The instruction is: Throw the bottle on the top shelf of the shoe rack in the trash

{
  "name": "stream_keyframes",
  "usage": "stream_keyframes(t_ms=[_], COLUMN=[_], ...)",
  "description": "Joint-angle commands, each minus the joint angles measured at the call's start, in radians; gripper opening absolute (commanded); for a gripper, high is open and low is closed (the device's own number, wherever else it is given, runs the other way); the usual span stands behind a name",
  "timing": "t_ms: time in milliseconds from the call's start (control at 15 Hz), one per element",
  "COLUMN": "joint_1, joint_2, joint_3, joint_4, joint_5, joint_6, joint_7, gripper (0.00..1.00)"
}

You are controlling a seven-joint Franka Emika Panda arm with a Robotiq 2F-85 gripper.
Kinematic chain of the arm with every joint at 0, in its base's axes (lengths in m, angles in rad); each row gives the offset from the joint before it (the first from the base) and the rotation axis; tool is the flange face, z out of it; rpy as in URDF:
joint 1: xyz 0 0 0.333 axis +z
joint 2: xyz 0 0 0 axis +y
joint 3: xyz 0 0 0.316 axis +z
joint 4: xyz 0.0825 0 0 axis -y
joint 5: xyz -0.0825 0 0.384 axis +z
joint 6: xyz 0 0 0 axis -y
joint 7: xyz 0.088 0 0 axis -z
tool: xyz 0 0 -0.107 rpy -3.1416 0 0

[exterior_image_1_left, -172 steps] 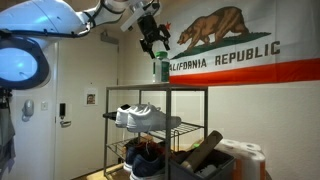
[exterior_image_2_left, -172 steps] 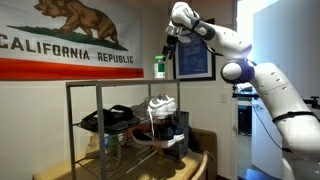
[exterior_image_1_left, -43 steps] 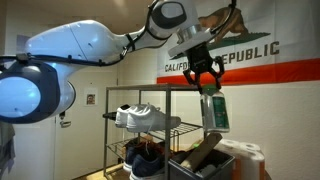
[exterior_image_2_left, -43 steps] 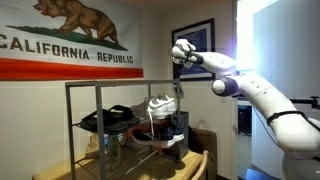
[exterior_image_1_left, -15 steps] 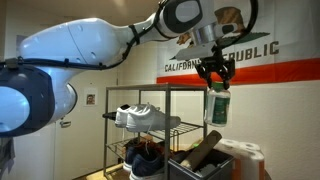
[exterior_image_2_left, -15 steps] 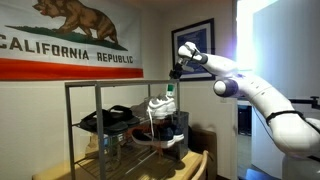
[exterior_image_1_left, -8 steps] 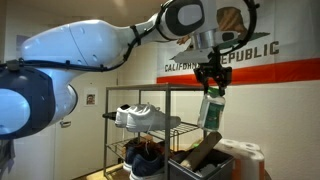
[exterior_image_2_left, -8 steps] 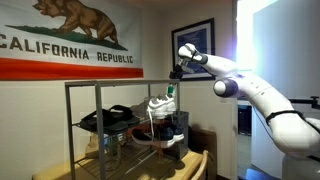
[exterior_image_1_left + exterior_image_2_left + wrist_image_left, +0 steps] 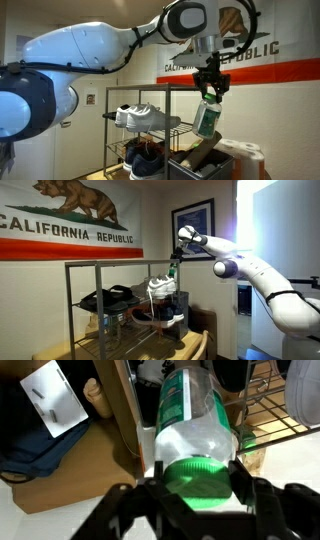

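Observation:
My gripper (image 9: 211, 90) is shut on the top of the green translucent bottle (image 9: 207, 121), which hangs tilted below it, off the end of the shoe rack (image 9: 150, 130) and lower than its top shelf (image 9: 150, 90). The dark open trash (image 9: 190, 167) stands below the bottle. In the wrist view the gripper (image 9: 196, 473) clamps the bottle's green cap (image 9: 196, 478) from both sides, and the bottle (image 9: 195, 405) points away from the camera. In an exterior view the gripper (image 9: 177, 259) holds the bottle (image 9: 172, 275) past the end of the top shelf (image 9: 110, 264).
White sneakers (image 9: 145, 117) lie on a middle tier and dark shoes (image 9: 145, 158) lower down. White paper towel rolls stand beside the trash. A cardboard box (image 9: 70, 470) and wire shelving (image 9: 275, 405) flank the bottle. A California flag (image 9: 250, 50) hangs behind.
The gripper has dropped and shifted out past the end of the rack. The bottle has swung from nearly upright to tilted and hangs lower over the trash.

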Motion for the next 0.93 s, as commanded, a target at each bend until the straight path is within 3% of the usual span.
stream_keyframes(t_ms=[0, 600, 667, 867], joint_1=[-0.007, -0.007, -0.005, -0.003], joint_2=[-0.007, 0.004, 0.005, 0.008], joint_3=[-0.005, -0.027, -0.029, -0.032], joint_4=[-0.002, -0.001, -0.001, 0.001], joint_5=[0.006, -0.016, -0.02, -0.025], joint_6=[-0.047, -0.126, -0.132, -0.139], joint_7=[0.024, 0.009, 0.007, 0.003], gripper=[0.4, 0.4, 0.9, 1.0])
